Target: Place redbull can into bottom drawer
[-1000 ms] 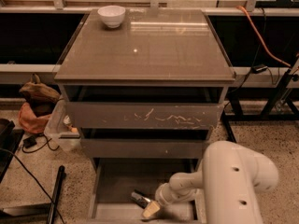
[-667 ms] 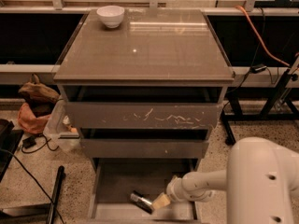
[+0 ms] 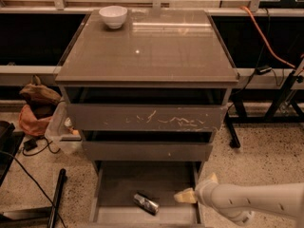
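Note:
The redbull can [image 3: 146, 203], slim and silver, lies on its side on the grey floor of the pulled-out bottom drawer [image 3: 118, 179], near its front middle. My gripper [image 3: 190, 194] is at the drawer's right side, to the right of the can and apart from it. Its cream fingers [image 3: 184, 196] are open and hold nothing. My white arm [image 3: 251, 203] reaches in from the lower right.
A white bowl [image 3: 113, 16] stands at the back left of the cabinet top [image 3: 152, 46]. The scratched drawer front [image 3: 147, 118] and the plain middle drawer [image 3: 147, 151] are above. A brown bag [image 3: 35, 106], a plastic bin [image 3: 59, 132] and cables lie on the floor at left.
The can still lies on the drawer floor. My gripper and arm have drawn back to the right, away from the can.

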You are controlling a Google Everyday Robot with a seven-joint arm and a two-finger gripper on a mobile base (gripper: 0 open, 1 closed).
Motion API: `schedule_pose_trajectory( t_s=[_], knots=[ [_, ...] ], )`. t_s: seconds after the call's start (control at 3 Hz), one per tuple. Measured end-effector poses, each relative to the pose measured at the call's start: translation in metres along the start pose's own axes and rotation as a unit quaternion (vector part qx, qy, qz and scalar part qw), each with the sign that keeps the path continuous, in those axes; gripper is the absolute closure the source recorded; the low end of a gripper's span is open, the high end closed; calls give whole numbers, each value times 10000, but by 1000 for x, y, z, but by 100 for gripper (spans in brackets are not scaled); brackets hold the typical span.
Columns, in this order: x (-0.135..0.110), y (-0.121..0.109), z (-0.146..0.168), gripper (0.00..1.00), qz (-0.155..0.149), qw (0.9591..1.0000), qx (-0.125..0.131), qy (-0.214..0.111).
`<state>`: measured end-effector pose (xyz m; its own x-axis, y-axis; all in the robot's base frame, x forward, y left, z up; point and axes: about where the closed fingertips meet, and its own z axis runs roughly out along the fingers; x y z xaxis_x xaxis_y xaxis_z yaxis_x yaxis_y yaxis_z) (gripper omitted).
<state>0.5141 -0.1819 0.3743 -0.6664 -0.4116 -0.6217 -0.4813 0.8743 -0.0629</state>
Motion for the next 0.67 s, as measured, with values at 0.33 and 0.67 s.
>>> schedule_pose_trajectory(
  t_s=[0.33,0.67],
  knots=[
    [-9,-15,-84,0,318,9958,802,-309],
    [-3,19,-145,0,129,9958,898,-156]
  ],
)
